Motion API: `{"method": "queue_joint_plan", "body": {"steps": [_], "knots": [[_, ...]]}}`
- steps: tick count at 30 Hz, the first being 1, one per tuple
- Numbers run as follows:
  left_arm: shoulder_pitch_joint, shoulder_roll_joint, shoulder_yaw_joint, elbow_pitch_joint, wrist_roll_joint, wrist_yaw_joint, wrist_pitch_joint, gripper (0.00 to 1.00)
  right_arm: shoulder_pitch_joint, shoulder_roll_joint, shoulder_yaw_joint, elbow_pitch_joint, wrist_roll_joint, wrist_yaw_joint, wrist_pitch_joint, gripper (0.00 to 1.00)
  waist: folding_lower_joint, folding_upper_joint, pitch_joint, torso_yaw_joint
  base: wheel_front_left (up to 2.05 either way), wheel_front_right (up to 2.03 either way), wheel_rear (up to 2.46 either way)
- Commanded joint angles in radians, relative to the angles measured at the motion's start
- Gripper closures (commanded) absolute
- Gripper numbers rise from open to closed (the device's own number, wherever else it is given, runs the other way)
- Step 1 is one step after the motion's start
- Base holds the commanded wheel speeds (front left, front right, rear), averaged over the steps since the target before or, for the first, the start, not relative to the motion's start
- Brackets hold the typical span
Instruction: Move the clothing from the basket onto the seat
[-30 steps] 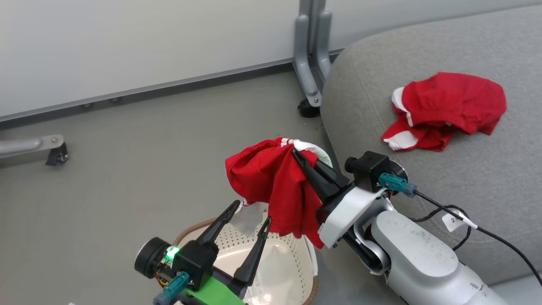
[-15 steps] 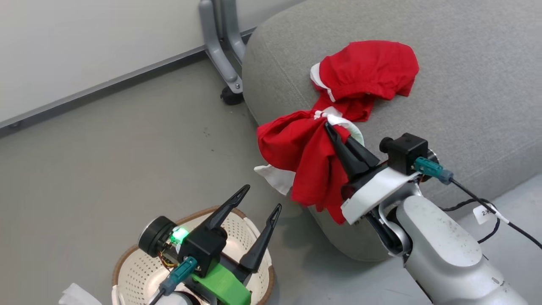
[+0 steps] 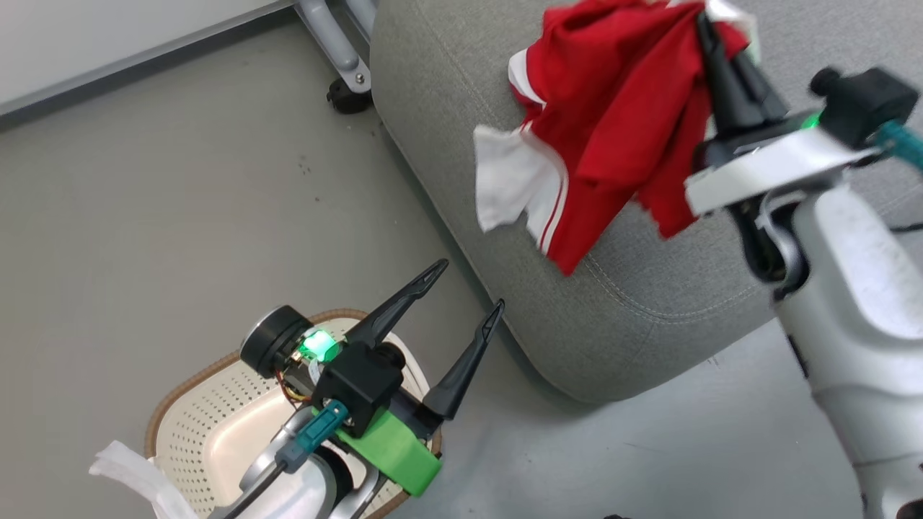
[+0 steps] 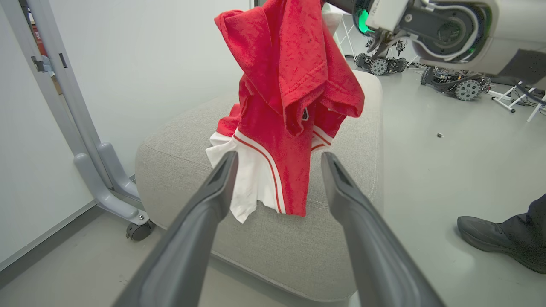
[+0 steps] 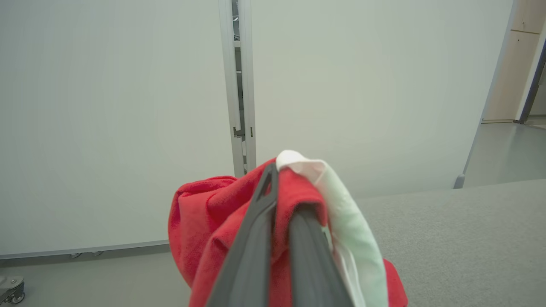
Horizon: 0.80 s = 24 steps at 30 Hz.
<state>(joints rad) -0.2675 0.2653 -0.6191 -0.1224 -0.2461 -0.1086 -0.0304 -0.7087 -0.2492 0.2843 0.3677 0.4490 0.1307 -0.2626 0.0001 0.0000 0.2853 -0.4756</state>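
Now our right pincer [image 3: 703, 32], clamped tight on a bunched fold of the red sports garment [image 3: 620, 108], holds it aloft over the grey upholstered seat [image 3: 649, 288], with the white-panelled hem dangling near the seat's rounded corner. We judge it best to carry the garment inward and lower it before letting go, so the limp cloth cannot slide off. Our left pincer [image 3: 471, 285] hangs spread wide and empty above the perforated cream basket [image 3: 195, 414].

The left gripper [image 3: 470, 285] is showing two long, dark, tapered fingers on a black block above a bright green bracket [image 3: 389, 450]. Left of the bracket, a green light [image 3: 315, 346] is glowing above a teal connector [image 3: 311, 435]. Far right of the bracket, a pale-grey forearm [image 3: 858, 288] is showing.
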Motion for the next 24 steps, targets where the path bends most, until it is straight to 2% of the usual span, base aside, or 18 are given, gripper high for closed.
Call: {"method": "queue_joint_plan", "body": {"steps": [1, 6, 11, 15, 20, 21, 22, 23, 24], "knots": [[-0.03, 0.01, -0.002, -0.005, 0.006, -0.004, 0.0, 0.0, -0.051, -0.012, -0.032, -0.004, 0.016, 0.0, -0.003, 1.0, -0.0001, 0.0, 0.057, 0.037, 0.0, 0.0, 0.0], [-0.103, 0.01, -0.03, -0.021, 0.022, -0.013, 0.005, 0.0, -0.211, -0.099, -0.138, 0.039, 0.061, 0.0, -0.003, 1.0, -0.0001, 0.0, 0.132, 0.093, 0.0, 0.0, 0.0], [-0.172, 0.018, -0.065, -0.025, 0.036, -0.017, 0.001, 0.0, -0.346, -0.188, -0.193, 0.149, 0.12, 0.0, 0.007, 1.0, -0.0001, 0.0, 0.213, 0.145, 0.0, 0.0, 0.0], [-0.215, 0.022, -0.093, -0.025, 0.038, -0.02, -0.002, 0.0, -0.395, -0.234, -0.203, 0.254, 0.145, 0.0, 0.004, 1.0, -0.0001, 0.0, 0.275, 0.184, 0.0, 0.0, 0.0], [-0.256, 0.028, -0.118, -0.02, 0.037, -0.023, -0.003, 0.0, -0.406, -0.261, -0.218, 0.41, 0.164, 0.0, 0.0, 1.0, -0.0001, 0.0, 0.337, 0.214, 0.0, 0.0, 0.0], [-0.264, 0.03, -0.122, -0.018, 0.036, -0.021, -0.006, 0.0, -0.403, -0.258, -0.225, 0.441, 0.168, 0.0, -0.001, 0.72, -0.0001, 0.0, 0.346, 0.219, 0.0, 0.0, 0.0], [-0.271, 0.033, -0.126, -0.017, 0.036, -0.021, -0.007, 0.0, -0.399, -0.257, -0.233, 0.472, 0.171, 0.0, -0.002, 0.18, -0.0001, 0.0, 0.355, 0.223, 0.0, 0.0, 0.0], [-0.276, 0.035, -0.129, -0.015, 0.035, -0.021, -0.009, 0.0, -0.396, -0.258, -0.238, 0.493, 0.167, 0.0, -0.002, 0.18, -0.0001, 0.0, 0.359, 0.225, 0.0, 0.0, 0.0], [-0.282, 0.036, -0.132, -0.012, 0.034, -0.021, -0.009, 0.0, -0.391, -0.252, -0.247, 0.512, 0.168, 0.0, -0.002, 0.0, -0.0001, 0.0, 0.364, 0.227, 0.0, 0.0, 0.0]]}}
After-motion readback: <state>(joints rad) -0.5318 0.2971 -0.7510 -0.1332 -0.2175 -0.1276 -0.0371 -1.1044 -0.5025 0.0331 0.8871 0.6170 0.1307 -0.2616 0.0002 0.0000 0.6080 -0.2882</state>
